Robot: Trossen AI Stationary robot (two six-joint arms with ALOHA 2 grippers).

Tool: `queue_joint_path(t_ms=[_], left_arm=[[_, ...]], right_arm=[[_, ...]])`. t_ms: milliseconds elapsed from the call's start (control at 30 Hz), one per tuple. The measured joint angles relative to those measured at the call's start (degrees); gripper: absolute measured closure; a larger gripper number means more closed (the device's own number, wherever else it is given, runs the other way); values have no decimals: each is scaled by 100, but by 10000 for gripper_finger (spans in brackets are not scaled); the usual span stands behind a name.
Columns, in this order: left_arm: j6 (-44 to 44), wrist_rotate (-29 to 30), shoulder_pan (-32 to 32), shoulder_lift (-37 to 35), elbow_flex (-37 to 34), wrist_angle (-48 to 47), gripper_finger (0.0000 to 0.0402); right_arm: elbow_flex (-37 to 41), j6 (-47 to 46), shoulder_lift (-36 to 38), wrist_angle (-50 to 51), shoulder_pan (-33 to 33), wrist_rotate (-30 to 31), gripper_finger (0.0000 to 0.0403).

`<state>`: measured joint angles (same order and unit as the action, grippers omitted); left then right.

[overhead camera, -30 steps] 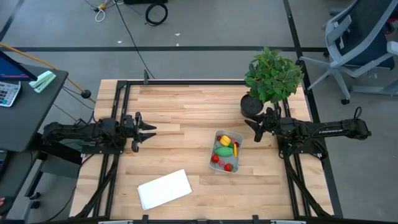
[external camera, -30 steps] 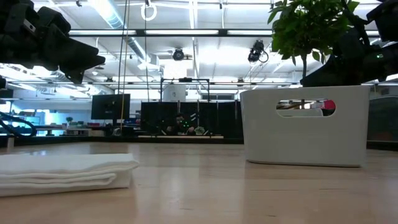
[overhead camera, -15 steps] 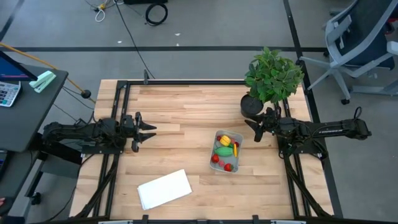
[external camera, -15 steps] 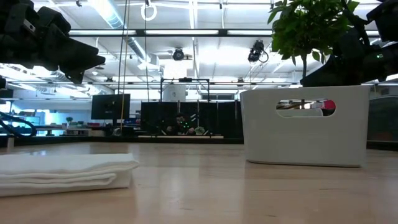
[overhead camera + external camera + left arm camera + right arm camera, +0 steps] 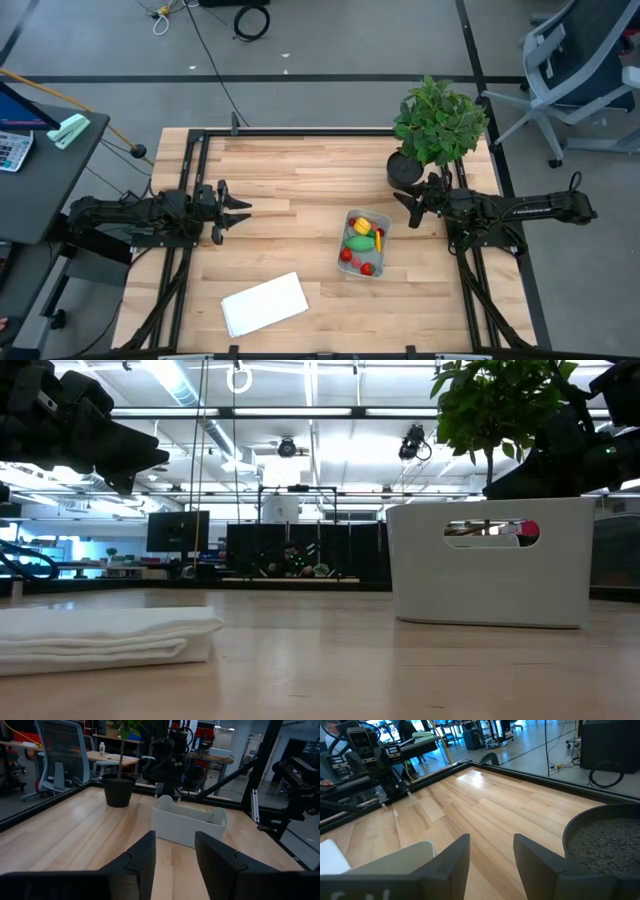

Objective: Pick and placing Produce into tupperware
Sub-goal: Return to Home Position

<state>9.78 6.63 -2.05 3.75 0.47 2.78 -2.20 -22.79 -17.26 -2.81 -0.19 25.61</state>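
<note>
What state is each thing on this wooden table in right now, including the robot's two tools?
Pale grey-blue rectangular plastic container: upright, lidless, holding toy produce.
Red, yellow and green toy produce pieces: all lying inside the container.
White folded sheet: lying flat on the table.
Leafy green potted plant: standing upright.
Left tool: open, empty, away from the container.
Right tool: open, empty, beside the plant's pot.

Matte black left arm (image 5: pixel 130 215) and right arm (image 5: pixel 520 210), chunky jointed segments, each ending in 2 flat dark fingers (image 5: pixel 142 857); a thin black cable (image 5: pixel 575 181) loops off the right one
</note>
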Motion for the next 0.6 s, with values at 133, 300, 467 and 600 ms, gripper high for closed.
queue_joint_path(t_ms=[133,300,467,600], left_arm=[[1,0,0,-1,0,1,253],[0,0,0,0,0,1,258],[-3,0,-1,0,0,1,264],[-2,0,-1,-1,0,1,259]], right_arm=[[-2,0,0,-2,0,0,243],[-2,0,0,-1,0,-1,243],[-2,0,0,-1,0,-2,243],[-2,0,0,-2,0,-1,243]])
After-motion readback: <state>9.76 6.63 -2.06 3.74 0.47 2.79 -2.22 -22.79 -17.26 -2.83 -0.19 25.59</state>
